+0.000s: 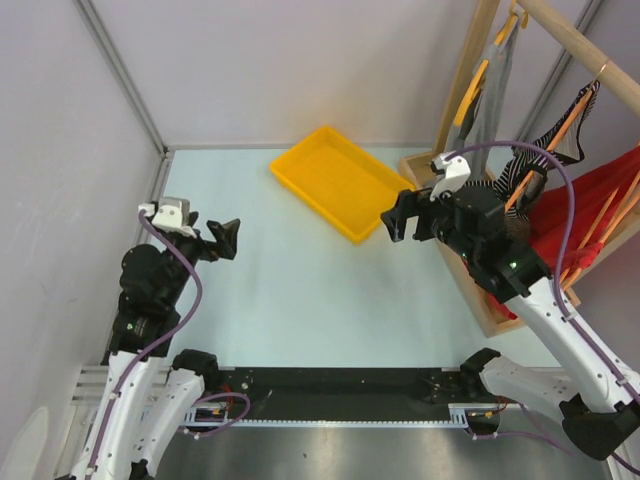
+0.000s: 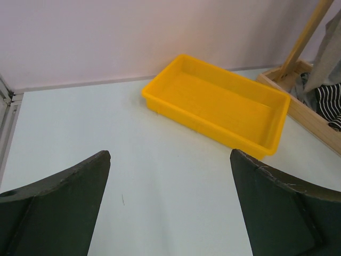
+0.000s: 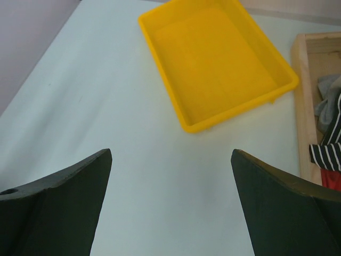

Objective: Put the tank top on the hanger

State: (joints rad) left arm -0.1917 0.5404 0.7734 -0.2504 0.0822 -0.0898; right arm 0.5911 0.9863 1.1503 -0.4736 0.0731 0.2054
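Note:
The striped tank top (image 1: 528, 172) hangs on the orange hanger (image 1: 565, 130), which hooks over the wooden rod at the right. Its lower hem shows in the left wrist view (image 2: 330, 100) and in the right wrist view (image 3: 329, 150). My left gripper (image 1: 228, 238) is open and empty over the table's left side (image 2: 170, 154). My right gripper (image 1: 400, 215) is open and empty over the table, just left of the rack and near the tray's corner (image 3: 170, 152).
A yellow tray (image 1: 340, 180) lies at the back middle, with nothing in it. The wooden rack (image 1: 482, 295) stands at the right with its rod (image 1: 580, 45). A grey garment (image 1: 497, 55) and a big red cloth (image 1: 590, 215) hang there on other orange hangers.

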